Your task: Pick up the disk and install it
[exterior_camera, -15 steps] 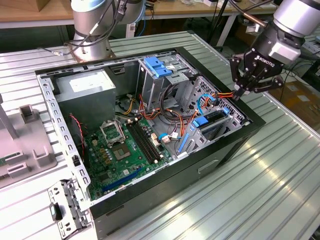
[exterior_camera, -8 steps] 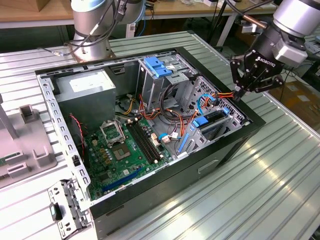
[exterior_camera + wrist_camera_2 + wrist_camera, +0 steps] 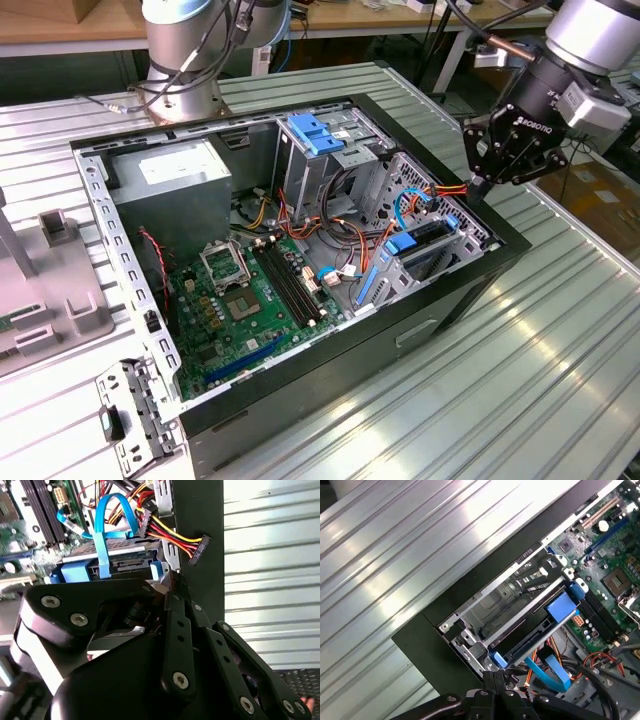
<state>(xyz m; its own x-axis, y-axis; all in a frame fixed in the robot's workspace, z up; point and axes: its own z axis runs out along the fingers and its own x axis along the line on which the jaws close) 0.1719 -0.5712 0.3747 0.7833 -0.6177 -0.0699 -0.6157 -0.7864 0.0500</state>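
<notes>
The disk (image 3: pixel 432 240) lies in a metal cage (image 3: pixel 445 255) at the open computer case's edge on the exterior view's right, silver with blue side rails. Its connector end (image 3: pixel 131 563) faces my gripper in the second wrist view. In the first wrist view the disk (image 3: pixel 526 647) sits under the cage's blue latch (image 3: pixel 562 608). My gripper (image 3: pixel 481 186) hangs over the case's rim by that cage, its black fingers (image 3: pixel 176 605) shut together with nothing between them. The tips (image 3: pixel 493 676) are right at the disk's end; whether they touch it I cannot tell.
A blue data cable (image 3: pixel 107 511) loops over the disk, and a loose power plug on red-yellow-black wires (image 3: pixel 198 550) hangs beside the gripper. Inside the case (image 3: pixel 470 290) are the motherboard (image 3: pixel 250 300), a grey power supply (image 3: pixel 172 190) and an upright cage (image 3: pixel 318 140). Ribbed metal table (image 3: pixel 540 370) surrounds it.
</notes>
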